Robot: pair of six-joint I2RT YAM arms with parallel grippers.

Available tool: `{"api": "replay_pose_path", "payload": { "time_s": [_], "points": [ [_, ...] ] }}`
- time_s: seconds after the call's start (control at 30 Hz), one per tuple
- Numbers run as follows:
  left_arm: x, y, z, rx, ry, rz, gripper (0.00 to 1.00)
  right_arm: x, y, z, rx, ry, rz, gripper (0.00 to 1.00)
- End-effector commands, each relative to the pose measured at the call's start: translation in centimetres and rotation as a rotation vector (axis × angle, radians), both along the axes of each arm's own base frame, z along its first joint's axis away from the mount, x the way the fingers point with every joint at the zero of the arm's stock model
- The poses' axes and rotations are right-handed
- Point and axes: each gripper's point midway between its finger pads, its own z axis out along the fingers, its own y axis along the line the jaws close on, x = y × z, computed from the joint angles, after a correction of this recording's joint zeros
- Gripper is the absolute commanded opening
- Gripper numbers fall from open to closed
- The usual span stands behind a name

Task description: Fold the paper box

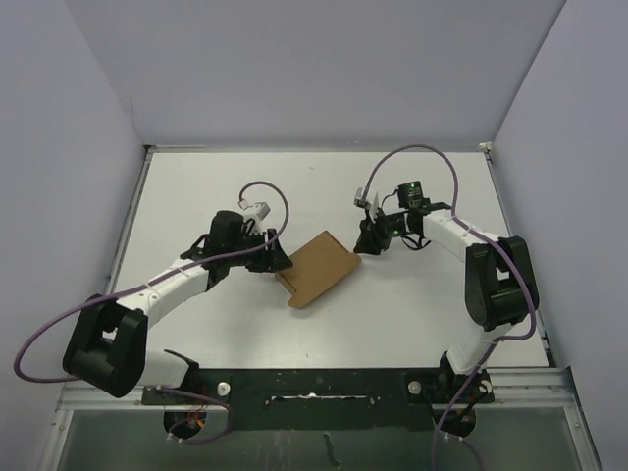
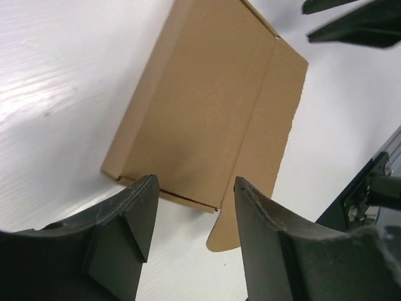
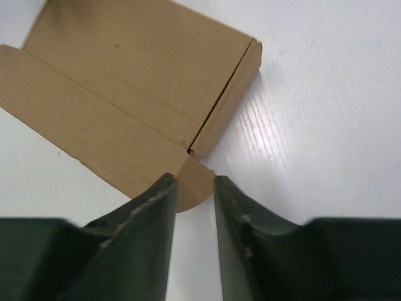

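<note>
The paper box (image 1: 319, 267) is a flat brown cardboard carton lying mid-table, with a long flap folded out along one side. My left gripper (image 1: 278, 261) is open at its left edge. In the left wrist view the jaws (image 2: 195, 188) stand wide apart just short of the box's near edge (image 2: 207, 106), holding nothing. My right gripper (image 1: 368, 240) is at the box's right corner. In the right wrist view its jaws (image 3: 194, 182) are a narrow gap apart, with the flap's rounded tab (image 3: 188, 193) just beyond the tips, beside the box (image 3: 138, 69). I see no grip on it.
The white table (image 1: 196, 196) is walled on the left, back and right. A black rail (image 1: 324, 383) with the arm bases runs along the near edge. The right arm's fingers (image 2: 357, 25) show at the top right of the left wrist view.
</note>
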Motion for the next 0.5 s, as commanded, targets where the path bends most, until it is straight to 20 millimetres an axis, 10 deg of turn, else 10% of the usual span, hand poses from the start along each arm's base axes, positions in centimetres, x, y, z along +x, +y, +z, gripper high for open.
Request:
{"api": "replay_pose_path", "payload": {
  "time_s": [0.0,0.17,0.47],
  "points": [
    [1.6,1.0,4.5,-0.156,-0.079,0.084,0.51,0.7,2.1,6.1,0.188,-0.046,-0.008,0.39],
    [0.4,2.0,4.2,-0.303,-0.030,0.190,0.60,2.2,3.6,5.9,0.283,0.135,-0.078,0.63],
    [-0.7,4.1,2.4,-0.384,-0.005,0.379,0.84,3.7,4.5,1.6,0.282,0.387,-0.145,0.65]
  ]
}}
